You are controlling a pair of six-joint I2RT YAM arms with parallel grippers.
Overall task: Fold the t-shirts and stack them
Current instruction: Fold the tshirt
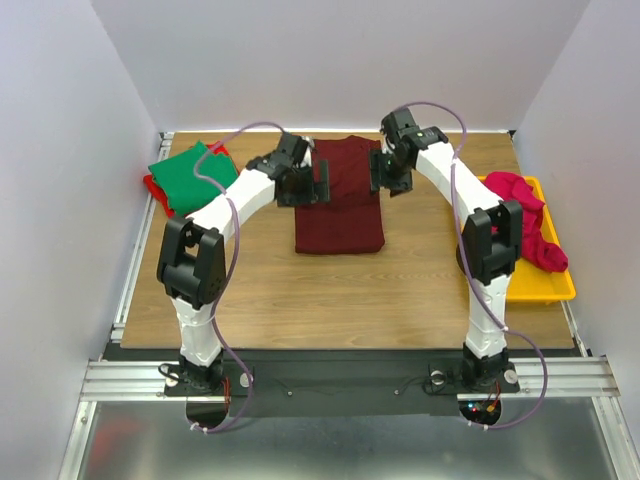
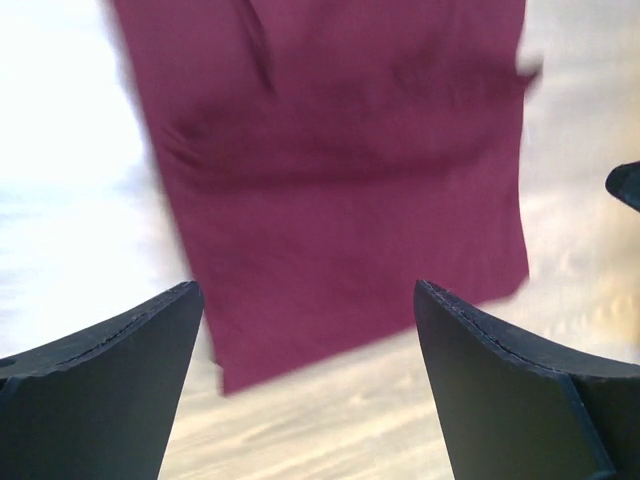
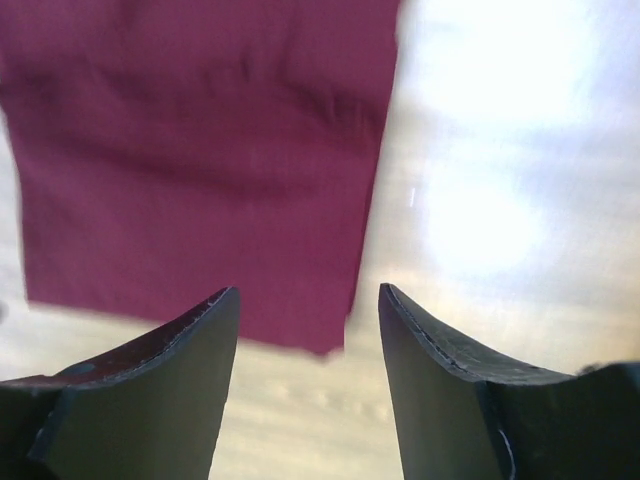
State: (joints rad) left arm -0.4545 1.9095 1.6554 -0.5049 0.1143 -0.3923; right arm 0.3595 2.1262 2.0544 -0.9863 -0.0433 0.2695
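Top external: yellow tray point(image 1: 545, 288) holds perhaps one pink t-shirt point(image 1: 538, 238); left end effector point(image 2: 308, 300) and right end effector point(image 3: 307, 300) gape.

Plain dark maroon shirt point(image 1: 340, 200), no pattern. Solid green shirt point(image 1: 192, 178) over a red shirt point(image 1: 153, 192). Bright pink shirt point(image 1: 535, 245) in a yellow tray point(image 1: 545, 288). The tabletop point(image 1: 420, 280) is light brown wood grain. The left arm point(image 1: 235, 200) and right arm point(image 1: 440, 170) are white with black joints. The left hand point(image 2: 305, 290) and right hand point(image 3: 308, 290) are black.
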